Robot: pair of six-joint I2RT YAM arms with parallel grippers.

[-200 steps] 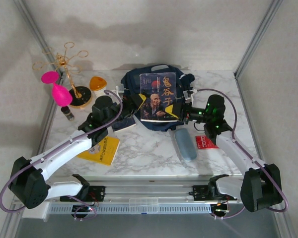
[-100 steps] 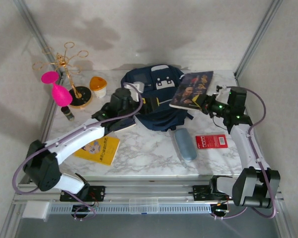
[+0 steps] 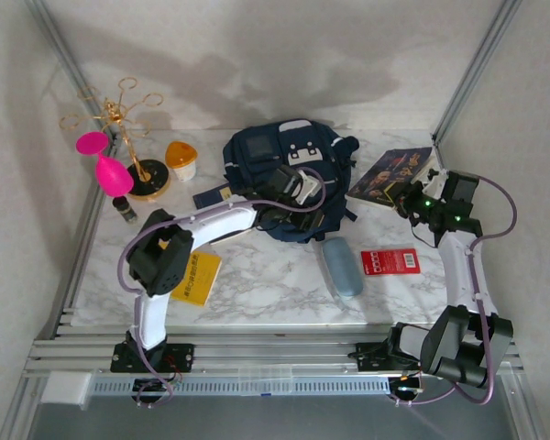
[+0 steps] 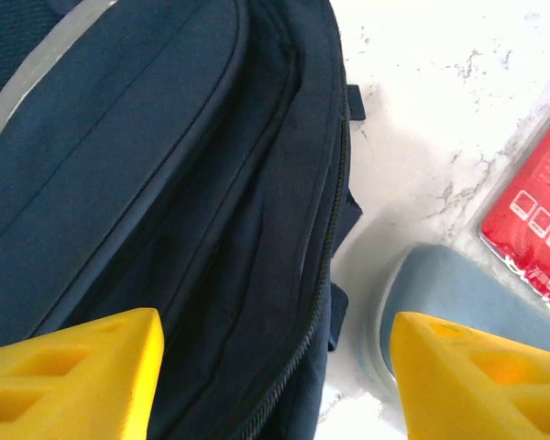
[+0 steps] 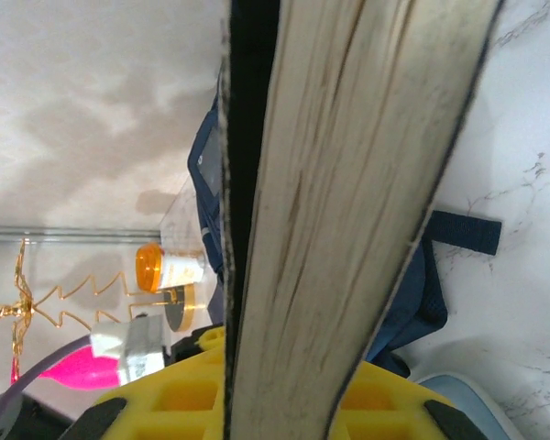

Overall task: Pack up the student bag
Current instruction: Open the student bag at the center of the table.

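The student bag, navy with a white buckle patch, lies at the back middle of the table. My left gripper hovers over its near edge, open, with the bag's zipper line between its yellow fingertips and nothing held. Off to the bag's right, my right gripper is shut on a dark-covered book, held tilted above the table. In the right wrist view the book's page edge runs up from the gripper.
A pale blue case and a red packet lie just in front of the bag. A yellow book lies front left. A gold wire stand, pink cup, orange-lidded jar and small bottle stand back left.
The right gripper has carried the book off the bag and out to the right. The left gripper has opened and swung from the bag's left side to its near edge.
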